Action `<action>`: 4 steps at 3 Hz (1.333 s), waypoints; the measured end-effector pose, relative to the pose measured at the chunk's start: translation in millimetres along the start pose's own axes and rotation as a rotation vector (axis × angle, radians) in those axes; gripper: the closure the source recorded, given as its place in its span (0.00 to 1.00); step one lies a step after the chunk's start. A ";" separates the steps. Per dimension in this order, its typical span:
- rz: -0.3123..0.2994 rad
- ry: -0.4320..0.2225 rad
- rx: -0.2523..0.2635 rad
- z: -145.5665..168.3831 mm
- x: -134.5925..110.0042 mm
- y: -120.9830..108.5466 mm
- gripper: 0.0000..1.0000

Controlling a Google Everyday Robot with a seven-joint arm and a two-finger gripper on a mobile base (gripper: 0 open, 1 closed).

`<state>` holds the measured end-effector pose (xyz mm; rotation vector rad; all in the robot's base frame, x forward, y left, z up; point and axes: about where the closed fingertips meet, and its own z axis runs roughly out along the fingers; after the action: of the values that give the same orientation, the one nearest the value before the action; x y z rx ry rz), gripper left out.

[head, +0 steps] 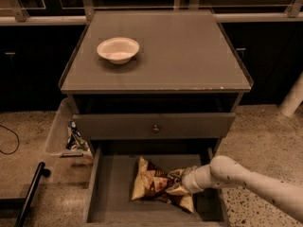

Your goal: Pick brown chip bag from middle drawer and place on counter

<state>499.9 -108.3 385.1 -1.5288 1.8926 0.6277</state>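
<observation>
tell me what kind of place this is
Probably an office kitchenette or test lab: a grey cabinet with a counter, a white bowl on it, and speckled floor. The gripper is in the open middle drawer at the brown chip bag.
</observation>
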 end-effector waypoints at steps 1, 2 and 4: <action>0.002 -0.001 -0.006 -4.6 -6.6 1.8 1.00; -0.039 -0.019 0.006 -28.4 -35.7 6.9 1.00; -0.236 -0.020 0.058 -116.7 -129.2 24.9 1.00</action>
<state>473.9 -96.3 558.6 -1.6699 1.6675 0.4763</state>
